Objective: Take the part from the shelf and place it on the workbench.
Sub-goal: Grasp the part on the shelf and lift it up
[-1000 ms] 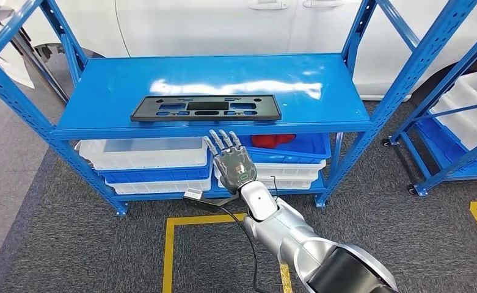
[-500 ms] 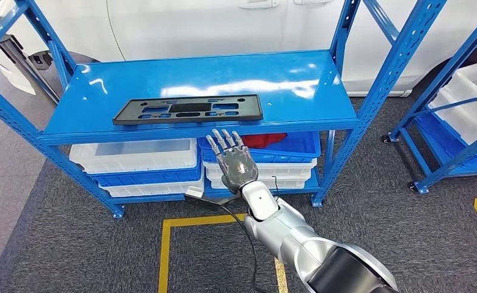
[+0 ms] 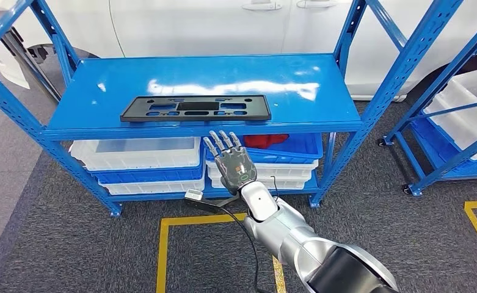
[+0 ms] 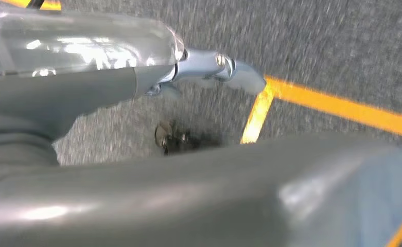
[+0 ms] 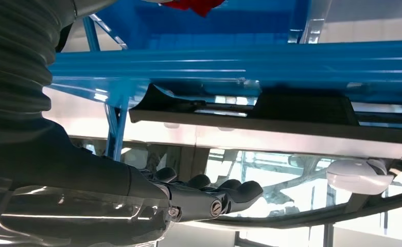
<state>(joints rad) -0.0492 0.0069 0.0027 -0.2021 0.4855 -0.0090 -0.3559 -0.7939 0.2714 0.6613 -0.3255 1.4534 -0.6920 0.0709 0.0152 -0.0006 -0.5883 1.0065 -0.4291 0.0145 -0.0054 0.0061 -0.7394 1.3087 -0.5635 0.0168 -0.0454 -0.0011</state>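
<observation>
The part [image 3: 196,108] is a flat black rectangular panel with cutouts, lying along the front edge of the blue shelf's top board [image 3: 236,73]. My right hand [image 3: 233,162] is raised in front of the shelf, just below that edge and a little right of the part's middle, fingers straight and apart, holding nothing. From the right wrist the part [image 5: 271,110] shows edge-on beyond the right hand [image 5: 204,195], with a gap between them. My left hand [image 4: 209,72] hangs over the carpet and holds nothing.
White and blue bins [image 3: 144,160] fill the lower shelf; one blue bin holds something red [image 3: 266,140]. A second blue rack [image 3: 455,122] stands at the right, a white car [image 3: 223,24] behind. Yellow tape [image 3: 162,244] lies on the carpet, and a cable [image 3: 223,210] hangs from my right wrist.
The whole picture has shifted slightly, so the camera moved; the part lies where it was on the shelf. My right hand keeps the same raised, spread pose.
</observation>
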